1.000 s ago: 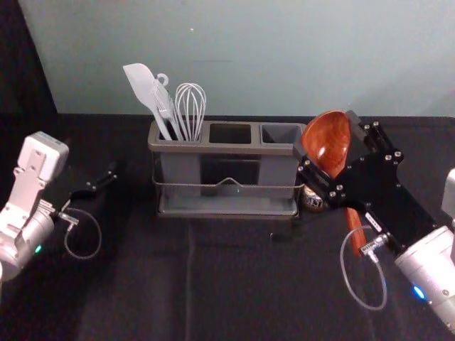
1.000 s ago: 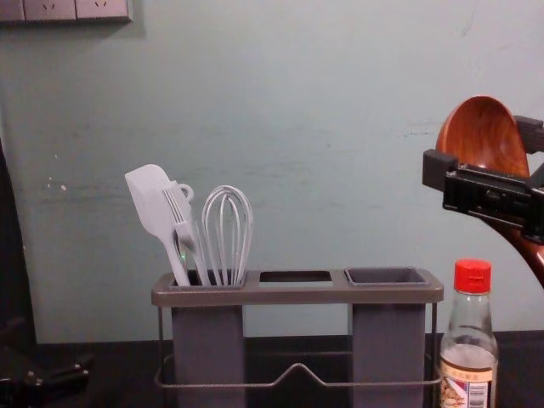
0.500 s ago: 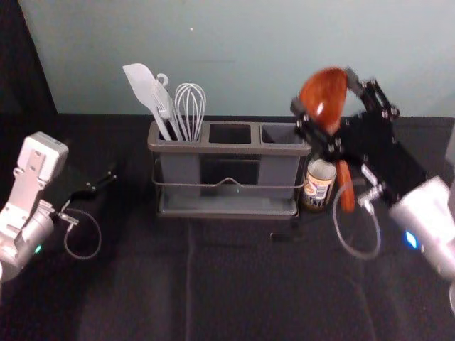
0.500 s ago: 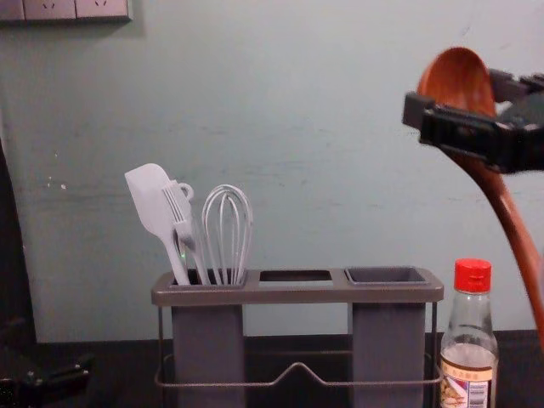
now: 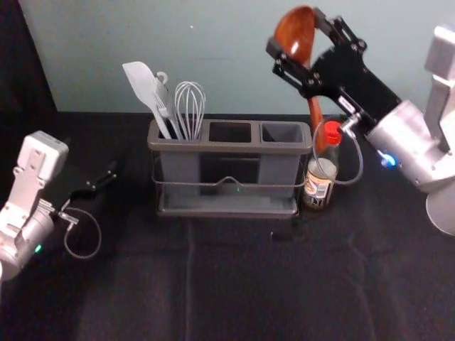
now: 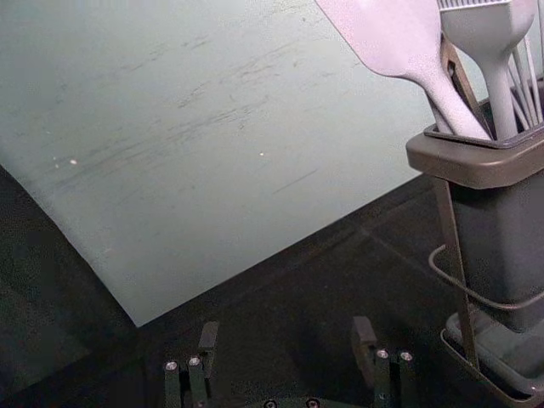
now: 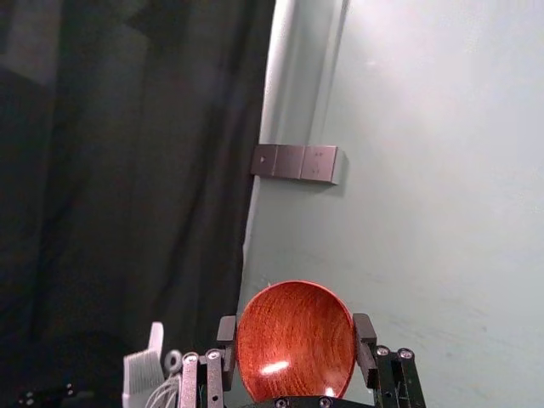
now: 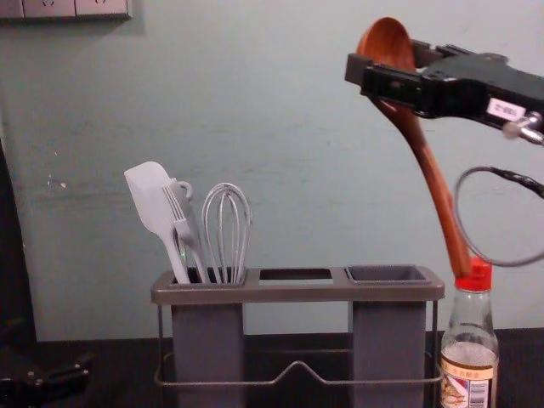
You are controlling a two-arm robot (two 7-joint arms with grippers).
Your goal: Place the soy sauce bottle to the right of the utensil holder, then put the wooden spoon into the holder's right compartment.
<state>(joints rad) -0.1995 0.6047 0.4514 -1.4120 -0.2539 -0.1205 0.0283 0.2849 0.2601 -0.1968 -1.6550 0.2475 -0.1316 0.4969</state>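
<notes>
My right gripper (image 5: 297,41) is shut on the wooden spoon (image 5: 295,32), high above the holder's right end; the spoon's bowl (image 7: 296,340) sits between the fingertips of my right gripper (image 7: 296,336). In the chest view the spoon (image 8: 429,174) hangs handle down, its tip in front of the bottle's red cap. The soy sauce bottle (image 5: 321,174) stands upright just right of the utensil holder (image 5: 227,148), whose right compartment (image 5: 281,133) is empty. My left gripper (image 5: 103,183) is parked at the left, open in its wrist view (image 6: 285,340).
A white spatula (image 5: 145,87), a brush and a whisk (image 5: 190,106) stand in the holder's left compartment. Behind the table rises a pale wall (image 8: 297,127). A cable (image 8: 463,212) loops below my right gripper, in front of the bottle in the head view.
My right gripper has carried the spoon upward and to the left, and the bottle has come into fuller view in the head view. The left arm has stayed still.
</notes>
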